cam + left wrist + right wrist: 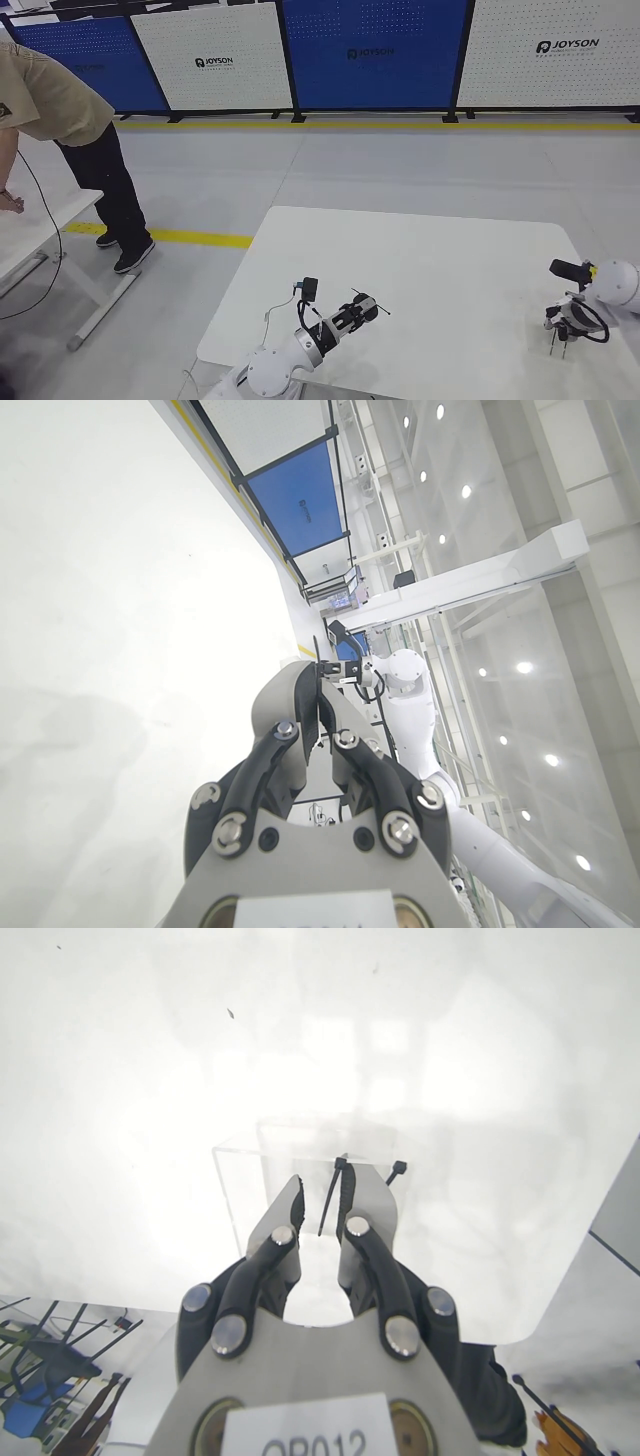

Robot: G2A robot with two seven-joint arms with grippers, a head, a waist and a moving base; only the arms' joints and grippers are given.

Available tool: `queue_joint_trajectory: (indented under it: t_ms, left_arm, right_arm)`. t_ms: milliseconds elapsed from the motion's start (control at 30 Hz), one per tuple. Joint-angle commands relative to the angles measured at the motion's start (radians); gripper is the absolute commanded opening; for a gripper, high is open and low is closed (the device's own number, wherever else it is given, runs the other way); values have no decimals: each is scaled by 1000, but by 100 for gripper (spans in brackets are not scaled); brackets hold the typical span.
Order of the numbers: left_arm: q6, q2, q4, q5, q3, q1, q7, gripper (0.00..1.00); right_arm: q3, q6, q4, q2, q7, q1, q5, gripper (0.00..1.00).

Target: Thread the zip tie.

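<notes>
The left gripper (316, 672) pinches the zip tie (315, 647) tight; the right gripper (324, 1188) sits a bit open around another tie (330, 1195) by a clear box (225, 1188). Best close softly, then line up slowly.

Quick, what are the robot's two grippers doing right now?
Left gripper: closed on a zip tie.
Right gripper: open, a second zip tie between its fingers, not pinched.
</notes>
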Motion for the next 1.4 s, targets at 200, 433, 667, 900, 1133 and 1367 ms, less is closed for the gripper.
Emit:
queue_joint_trajectory:
  t_ms: [200,433,667,900,1133,1367]
  left_arm:
    - [0,0,0,0,0,0,0,0]
    - [0,0,0,0,0,0,0,0]
    - [0,0,0,0,0,0,0,0]
    - [0,0,0,0,0,0,0,0]
    - [0,0,0,0,0,0,0,0]
    - [0,0,0,0,0,0,0,0]
  right_arm:
    - [-34,0,39,-16,0,25,-6,20]
    - [-60,0,68,-28,0,47,-14,0]
    - [-58,0,67,-31,0,46,-29,0]
    - [-13,0,15,-13,0,10,-46,0]
    - [149,0,-88,29,-17,-91,-34,0]
    - [347,0,-275,75,-55,-262,35,0]
